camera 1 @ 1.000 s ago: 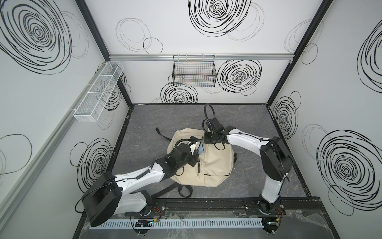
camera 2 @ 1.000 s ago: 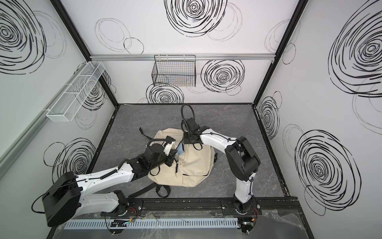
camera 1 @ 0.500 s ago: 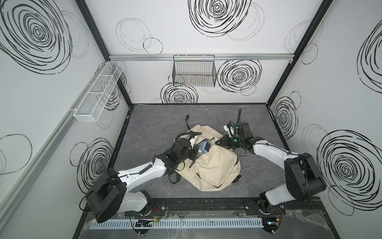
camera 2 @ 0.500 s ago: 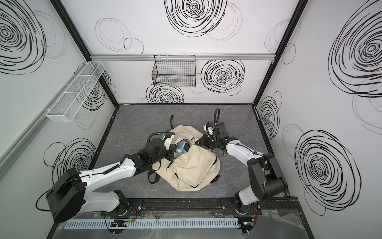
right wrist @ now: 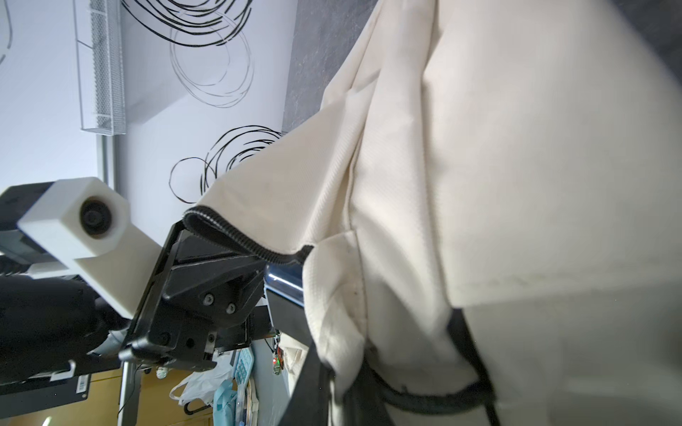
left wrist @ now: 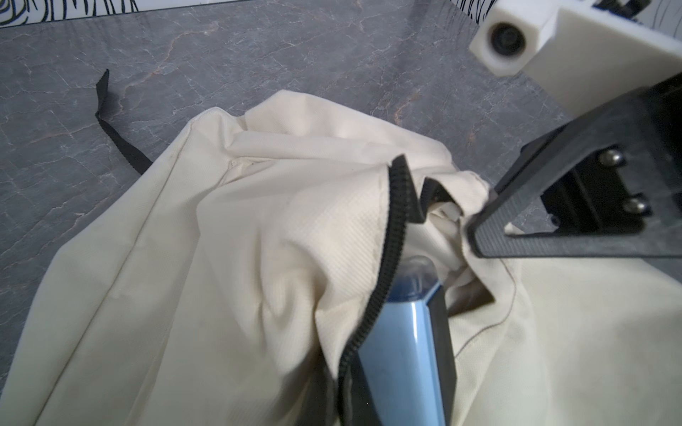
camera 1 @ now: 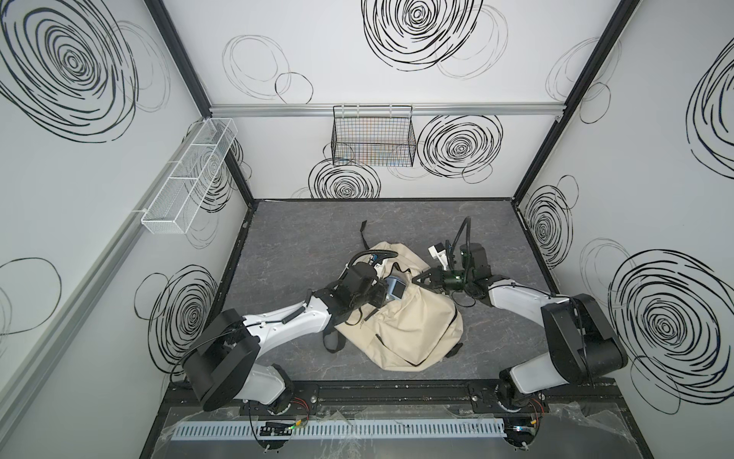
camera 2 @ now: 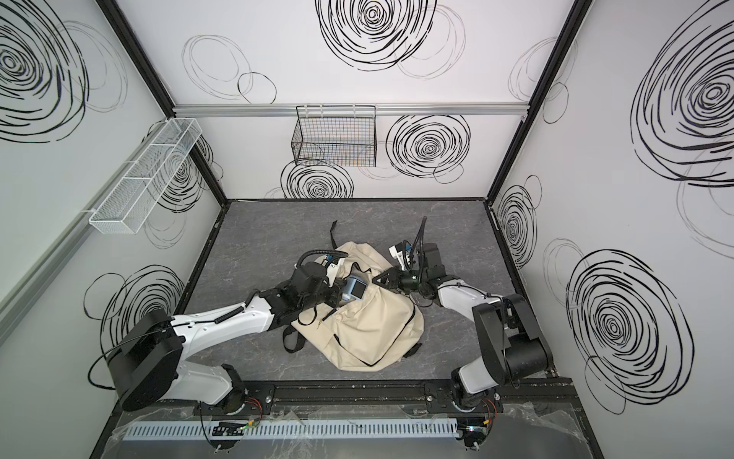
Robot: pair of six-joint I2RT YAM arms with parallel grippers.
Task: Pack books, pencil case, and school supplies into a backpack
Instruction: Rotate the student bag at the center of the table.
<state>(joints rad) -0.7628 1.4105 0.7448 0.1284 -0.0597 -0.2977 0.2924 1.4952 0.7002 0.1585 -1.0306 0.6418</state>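
1. Left jaws are together, pinching the backpack's [camera 1: 413, 330] zip edge at its 10 o'clock; we judge this keeps the mouth lifted open.
2. Right jaws touch the fabric at 1 o'clock; we cannot tell whether they grip.
3. The pencil sharpener [camera 1: 396, 289] sits partly inside that mouth.

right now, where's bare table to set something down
Bare table: the wide strip between backpack and back wall; a narrower one between backpack and front rail. Crowded at the backpack's mouth: left gripper, right gripper, sharpener.
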